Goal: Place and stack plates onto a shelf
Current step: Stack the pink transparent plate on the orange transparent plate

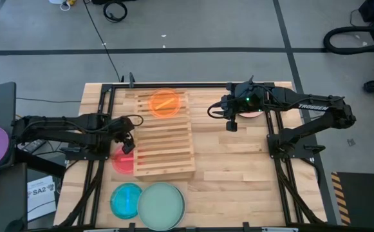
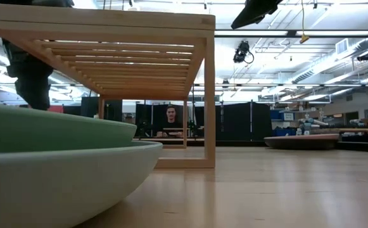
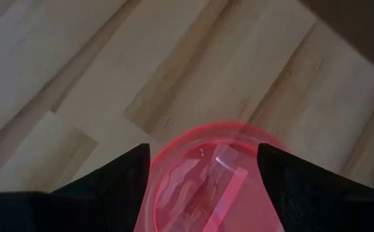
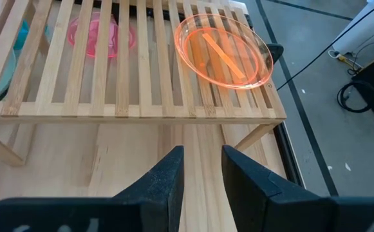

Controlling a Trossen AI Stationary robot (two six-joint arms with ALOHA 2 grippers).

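Your left claw (image 3: pixel 203 193) hangs wide open straight over the red plate (image 3: pixel 209 183), fingers straddling its rim. The shelf (image 1: pixel 164 138) lies just beside at three o'clock, and the right claw (image 4: pixel 203 171), narrowly parted and empty, waits well apart.

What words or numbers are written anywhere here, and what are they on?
"TROSSEN", only partly readable, in white letters on the dark right robot arm in the high view.
"SA2" on a white paper sheet lying beside the table's left edge; the smaller print and the square code under it are too small to read.
No readable text shows on the light-wood slatted shelf or on the plates.
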